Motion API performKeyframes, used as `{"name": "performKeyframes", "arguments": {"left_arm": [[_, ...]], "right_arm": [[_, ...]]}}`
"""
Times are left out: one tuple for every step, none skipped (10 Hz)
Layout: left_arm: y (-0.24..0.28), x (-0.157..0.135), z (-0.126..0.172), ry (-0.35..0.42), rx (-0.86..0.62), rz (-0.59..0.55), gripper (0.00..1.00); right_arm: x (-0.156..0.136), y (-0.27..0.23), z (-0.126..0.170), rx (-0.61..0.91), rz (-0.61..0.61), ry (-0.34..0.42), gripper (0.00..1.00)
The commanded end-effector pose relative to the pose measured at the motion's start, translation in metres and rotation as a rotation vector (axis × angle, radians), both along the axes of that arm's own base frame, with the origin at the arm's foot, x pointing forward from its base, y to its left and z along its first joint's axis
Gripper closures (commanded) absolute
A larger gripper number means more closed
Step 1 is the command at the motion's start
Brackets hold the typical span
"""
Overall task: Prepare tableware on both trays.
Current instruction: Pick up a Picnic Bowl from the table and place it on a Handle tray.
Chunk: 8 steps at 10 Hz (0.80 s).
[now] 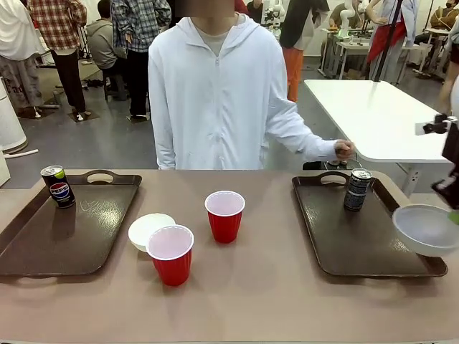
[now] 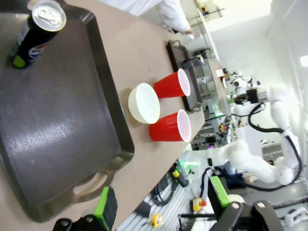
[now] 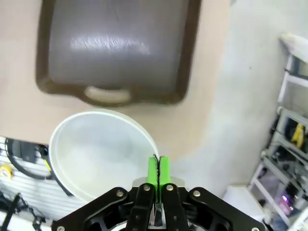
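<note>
A long tan tabletop (image 1: 272, 287) runs across the room, with a person in a white hooded jacket standing at its far side. At the far left lies a dark brown tray (image 1: 43, 247), bare except for a Pepsi can (image 1: 57, 185) standing upright in its far corner, which leaves most of the tray free for a bowl and a cup. The left claw (image 2: 162, 195) hangs above the near end of this tray with its green-padded fingers spread wide and nothing between them, apparently ready to pick something up. Just right of the tray, on the bare tabletop, a small white bowl (image 1: 147, 229) sits mouth up, touching or nearly touching a red cup (image 1: 171, 254) in front of it; a second red cup (image 1: 224, 216) stands a little farther back near the middle. These three seem to be waiting their turn, none yet on a tray. Further right lies the second tray (image 1: 358, 247), carrying an upright dark can (image 1: 357, 189) at its far end, with the person's hand (image 1: 343, 149) closed just beyond it. At the far right the right claw (image 3: 157, 166) has its pads pressed together on the rim of a second white bowl (image 1: 427, 229), pinching the thin wall so the bowl hangs mouth up in the air over the tray's near right edge, probably about to be set down on it.
</note>
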<state>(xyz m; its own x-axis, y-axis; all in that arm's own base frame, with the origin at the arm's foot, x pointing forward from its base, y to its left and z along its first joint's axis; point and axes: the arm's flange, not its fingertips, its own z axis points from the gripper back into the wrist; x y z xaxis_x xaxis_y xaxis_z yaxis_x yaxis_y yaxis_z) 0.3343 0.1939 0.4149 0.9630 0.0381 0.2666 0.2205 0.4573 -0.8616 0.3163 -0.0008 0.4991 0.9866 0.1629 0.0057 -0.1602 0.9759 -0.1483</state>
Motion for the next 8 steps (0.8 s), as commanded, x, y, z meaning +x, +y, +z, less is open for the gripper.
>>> {"name": "performKeyframes", "arguments": {"left_arm": [[0.000,-0.001,0.003,-0.002,-0.014,0.005,0.00],[0.000,-0.001,0.003,-0.002,-0.014,0.005,0.00],[0.000,-0.001,0.003,-0.002,-0.014,0.005,0.00],[0.000,-0.001,0.003,-0.002,-0.014,0.005,0.00],[0.000,-0.001,0.003,-0.002,-0.014,0.005,0.00],[0.000,-0.001,0.003,-0.002,-0.014,0.005,0.00],[0.000,-0.001,0.003,-0.002,-0.014,0.005,0.00],[0.000,-0.001,0.003,-0.002,-0.014,0.005,0.00]], "right_arm": [[0.036,0.018,-0.010,0.110,-0.014,-0.053,0.98],[0.047,0.023,-0.019,0.131,-0.020,-0.058,0.98],[0.059,0.025,-0.031,0.152,-0.035,-0.064,0.98],[0.071,0.026,-0.043,0.151,-0.056,-0.072,0.98],[0.081,0.021,-0.057,0.147,-0.074,-0.076,0.98],[0.090,0.017,-0.071,0.158,-0.084,-0.072,0.98],[0.098,0.012,-0.084,0.164,-0.095,-0.069,0.98],[0.101,0.009,-0.093,0.160,-0.101,-0.067,0.98]]}}
